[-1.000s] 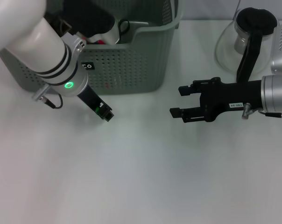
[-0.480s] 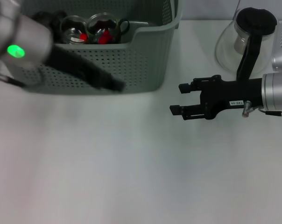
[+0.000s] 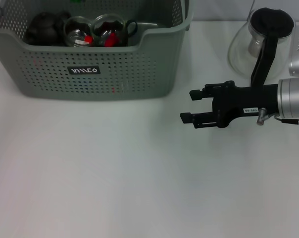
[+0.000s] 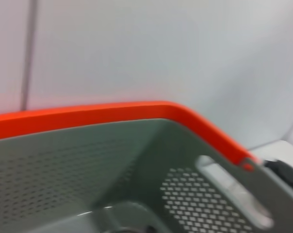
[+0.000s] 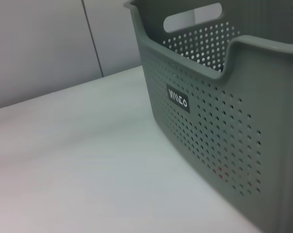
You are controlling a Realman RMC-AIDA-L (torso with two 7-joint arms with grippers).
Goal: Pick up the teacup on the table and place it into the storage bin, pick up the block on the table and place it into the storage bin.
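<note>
One arm we see: our right gripper [image 3: 188, 106] reaches level toward the storage bin [image 3: 139, 69], fingers apart, empty.

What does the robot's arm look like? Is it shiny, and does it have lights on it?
Only the right arm shows in the head view. Its right gripper is black and boxy, with two flat black fingers and a small white label on its body. Behind it comes a silver metal sleeve with a small blue light near the picture's edge and a thin cable beside it. The left arm is out of sight.
</note>
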